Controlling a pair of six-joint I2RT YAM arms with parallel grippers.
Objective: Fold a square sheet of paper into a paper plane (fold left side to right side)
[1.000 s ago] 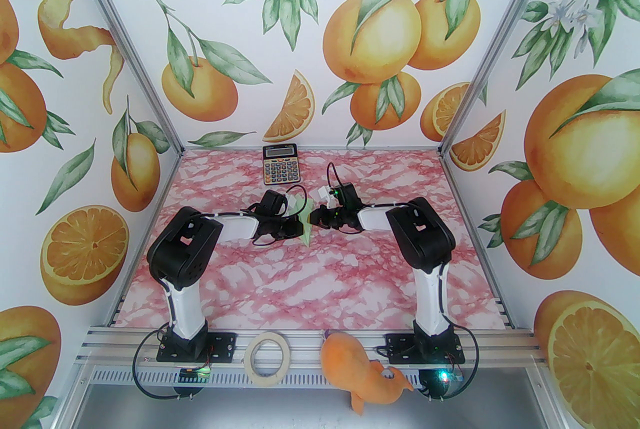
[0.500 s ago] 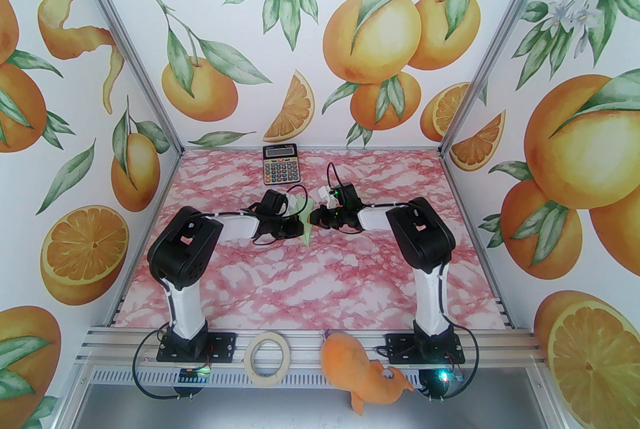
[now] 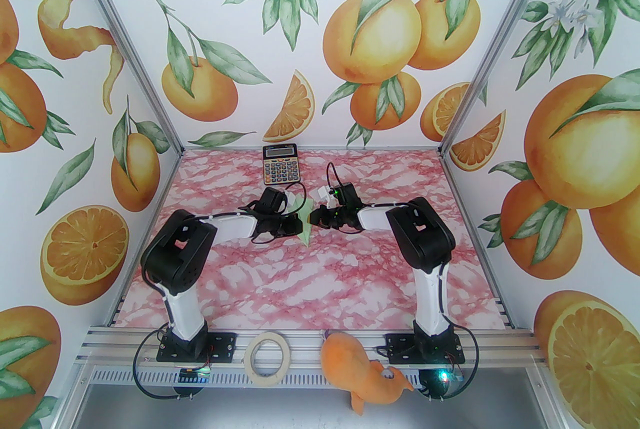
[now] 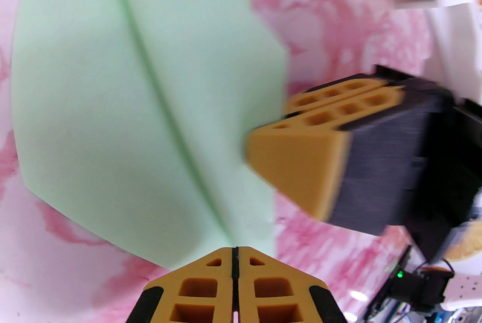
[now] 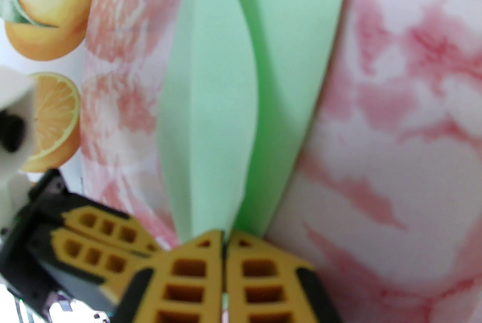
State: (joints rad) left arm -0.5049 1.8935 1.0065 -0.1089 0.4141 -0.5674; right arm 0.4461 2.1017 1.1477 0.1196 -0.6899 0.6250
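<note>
The pale green paper (image 3: 305, 223) is folded into a narrow shape and hangs between both grippers over the middle of the table, its pointed end toward the front. A long crease runs down the paper (image 4: 131, 107) in the left wrist view. In the right wrist view the paper (image 5: 211, 88) shows two flaps spreading away from the tips. My left gripper (image 3: 299, 225) is shut on the paper's left side, its tips (image 4: 235, 250) closed at the crease end. My right gripper (image 3: 314, 217) is shut on the right side, jaws (image 5: 224, 235) pressed together on the paper.
A black-and-orange calculator (image 3: 280, 164) lies at the back of the pink marbled table (image 3: 320, 277). A beige tape roll (image 3: 268, 357) and an orange plush toy (image 3: 360, 369) sit on the front rail between the arm bases. Printed walls enclose three sides.
The left arm's elbow has swung a little left and down, and its wrist has shifted slightly. The paper stays held between both grippers, and the right arm has not moved.
</note>
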